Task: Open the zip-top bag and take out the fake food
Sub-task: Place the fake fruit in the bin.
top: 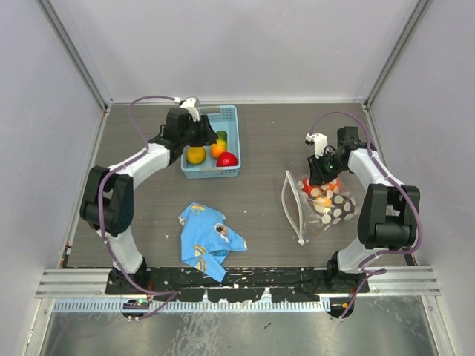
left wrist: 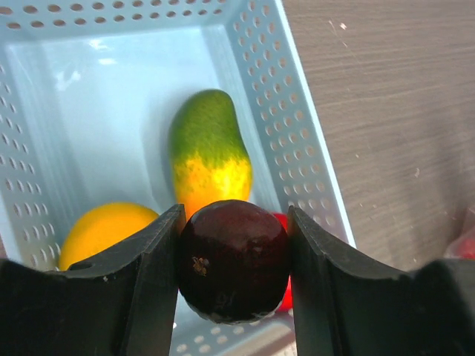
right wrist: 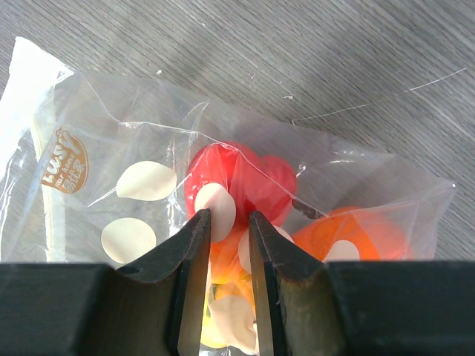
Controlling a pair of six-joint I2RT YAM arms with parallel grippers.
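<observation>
The zip-top bag [top: 326, 208] lies at the right, its white zip strip toward the table's middle, with red and orange fake food inside. My right gripper [top: 320, 176] is at its far end. In the right wrist view the gripper [right wrist: 230, 222] is part open over the bag's plastic [right wrist: 141, 141], with a yellow-orange piece between the jaws, a red piece [right wrist: 256, 174] just ahead and an orange one [right wrist: 349, 237] to the right. My left gripper [left wrist: 234, 256] is shut on a dark purple fruit [left wrist: 234, 274] and holds it over the light blue basket [left wrist: 297, 126].
The basket [top: 237, 141] at the back centre holds a green-yellow mango [left wrist: 210, 152], a yellow-orange fruit [top: 217, 149] and a red one [top: 227, 159]. A blue cartoon-print cloth [top: 208, 237] lies crumpled near the front centre. Grey walls enclose the table.
</observation>
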